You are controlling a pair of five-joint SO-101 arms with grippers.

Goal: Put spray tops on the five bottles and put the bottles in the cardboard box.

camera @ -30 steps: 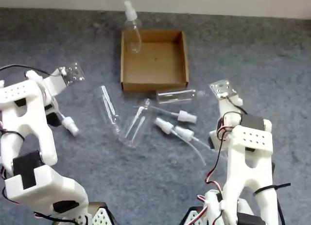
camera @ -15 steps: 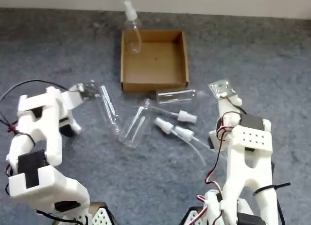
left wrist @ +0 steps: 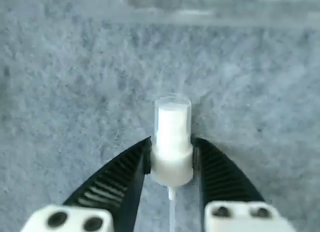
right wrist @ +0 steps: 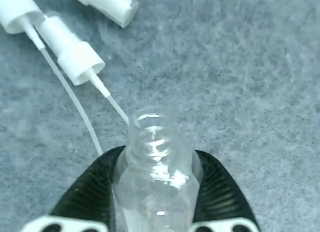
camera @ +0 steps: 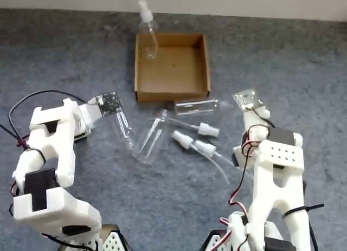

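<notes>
One spray top point(left wrist: 172, 117) pinched between left gripper point(left wrist: 171, 144) fingers, swung inward over past second, now beside lying bottles point(camera: 123, 126): capping near. In cardboard box point(camera: 172, 94) corner, capped bottle point(camera: 147, 31) standing. Unmoved, open bottle point(right wrist: 156, 134) clamped in right gripper point(right wrist: 160, 154) fingers.

The grey carpeted table point(camera: 303, 61) is being occupied by a cardboard box point(camera: 172, 92), three open bottles point(camera: 198, 106) lying near it, and three spray tops point(camera: 209, 130) among them.
</notes>
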